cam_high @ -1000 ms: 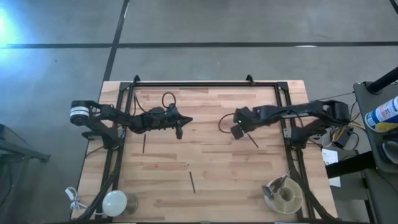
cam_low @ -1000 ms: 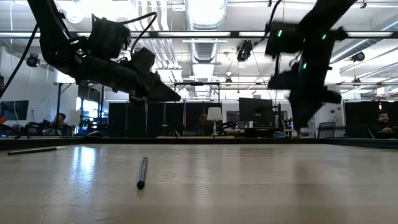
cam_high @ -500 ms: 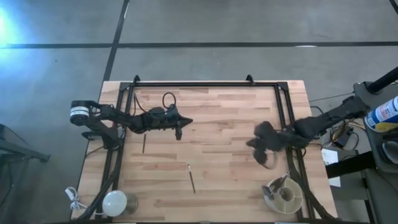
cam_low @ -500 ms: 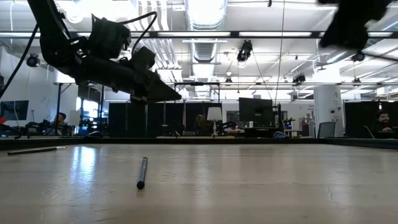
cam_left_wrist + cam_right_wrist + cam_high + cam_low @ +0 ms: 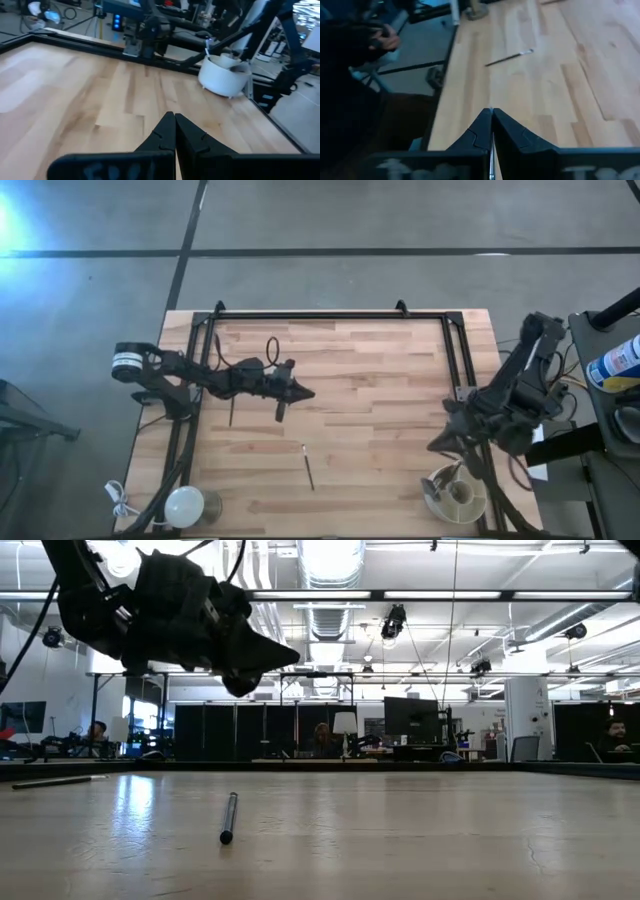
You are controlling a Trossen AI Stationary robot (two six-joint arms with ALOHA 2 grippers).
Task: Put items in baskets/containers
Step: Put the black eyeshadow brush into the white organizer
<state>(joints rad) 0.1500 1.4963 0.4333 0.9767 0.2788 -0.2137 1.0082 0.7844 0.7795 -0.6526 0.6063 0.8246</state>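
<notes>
A cream tub (image 5: 458, 495) stands at the table's near right corner with a brush handle leaning out of it; the left wrist view shows this tub (image 5: 224, 77) too. My right gripper (image 5: 433, 448) hovers just beyond the tub's far left rim, shut on a thin brush that is almost hidden. Two loose brushes lie flat on the wood, one (image 5: 308, 467) near the middle and one (image 5: 231, 413) at the left. My left gripper (image 5: 308, 393) hangs shut and empty over the table's middle, above both. My right gripper pinches a thin brush between its two fingers. Only a pale sliver (image 5: 493, 150) shows in the seam between them, and the fingers hide which part of the brush it is. The gripper slants down, well clear of the table.
A white dome with a cord (image 5: 185, 505) sits at the near left corner. A black frame rail (image 5: 330, 315) runs along the far edge and down both sides. Bare wood lies between the two arms. A blue bottle (image 5: 620, 362) stands off the table at the right.
My right gripper has swung from the table's middle toward the near right corner and risen, carrying the brush, and has left the low view. My left gripper has turned and shifted slightly toward the near edge, staying shut.
</notes>
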